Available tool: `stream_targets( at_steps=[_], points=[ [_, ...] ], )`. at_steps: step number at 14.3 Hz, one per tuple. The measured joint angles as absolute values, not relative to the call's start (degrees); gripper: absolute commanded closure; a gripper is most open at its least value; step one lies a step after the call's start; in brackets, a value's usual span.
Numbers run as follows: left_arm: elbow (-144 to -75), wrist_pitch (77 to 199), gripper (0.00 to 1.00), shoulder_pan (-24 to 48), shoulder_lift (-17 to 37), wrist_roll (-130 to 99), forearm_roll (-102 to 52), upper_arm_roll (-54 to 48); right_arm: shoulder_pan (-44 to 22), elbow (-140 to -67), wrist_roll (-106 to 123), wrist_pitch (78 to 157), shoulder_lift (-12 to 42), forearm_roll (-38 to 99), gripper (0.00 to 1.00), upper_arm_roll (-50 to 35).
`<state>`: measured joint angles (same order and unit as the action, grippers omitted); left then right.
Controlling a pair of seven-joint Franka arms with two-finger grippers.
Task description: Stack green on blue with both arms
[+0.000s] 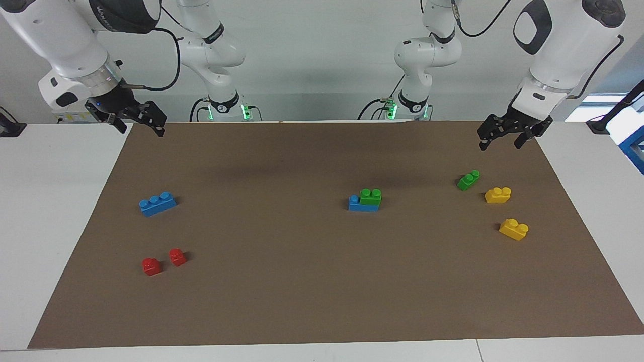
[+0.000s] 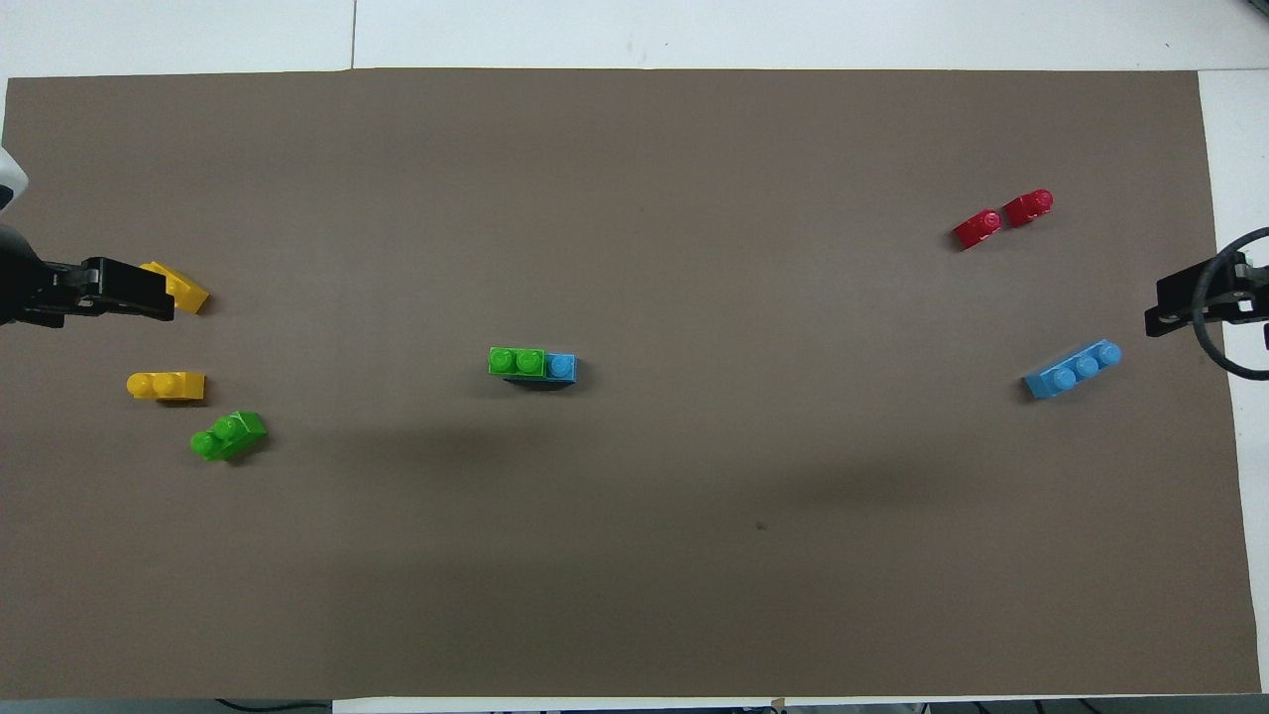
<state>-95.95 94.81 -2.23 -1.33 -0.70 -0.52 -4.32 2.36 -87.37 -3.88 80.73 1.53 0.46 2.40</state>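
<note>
Hovering open and empty at upper left, the right gripper (image 1: 135, 120) waits above a lone blue (image 1: 157, 203); green (image 1: 371, 196) already sits on blue (image 1: 363, 203) mid-frame, so the open, empty left gripper (image 1: 500, 134) upper right should stay clear.

We see a green brick (image 2: 517, 362) stacked on a blue brick (image 2: 561, 367) mid-mat; both claws sit at the counter's ends.
</note>
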Motion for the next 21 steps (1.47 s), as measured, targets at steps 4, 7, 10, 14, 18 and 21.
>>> stream_targets(
  at_steps=[4, 7, 10, 14, 18, 21],
  points=[
    [-96.0, 94.8, 0.00, -2.2, -1.3, -0.7, -0.5, -4.3, 2.0, -87.4, -3.9, 80.7, 1.5, -2.3, 0.01, 2.5],
    [-96.0, 94.8, 0.00, -2.2, -1.3, -0.7, -0.5, -4.3, 1.5, -87.4, -3.9, 80.9, 1.5, -3.1, 0.01, 2.5],
    [-96.0, 94.8, 0.00, -2.3, -1.3, -0.7, -0.5, -4.3, 1.3, -87.4, -3.9, 81.6, 1.5, -3.1, 0.00, 2.5],
    [-95.9, 94.8, 0.00, -2.3, -1.3, -0.7, -0.5, -4.3, 1.2, -87.4, -3.7, 83.9, 1.5, -3.1, 0.00, 2.5],
    [-95.9, 94.8, 0.00, -2.3, -1.3, -0.7, -0.5, -4.3, 1.1, -87.4, -3.7, 85.7, 1.5, -3.1, 0.00, 2.4],
    [-95.8, 94.8, 0.00, -2.3, -1.3, -0.7, -0.5, -4.3, 1.1, -87.4, -3.7, 85.8, 1.5, -2.8, 0.00, 2.4]
  ],
)
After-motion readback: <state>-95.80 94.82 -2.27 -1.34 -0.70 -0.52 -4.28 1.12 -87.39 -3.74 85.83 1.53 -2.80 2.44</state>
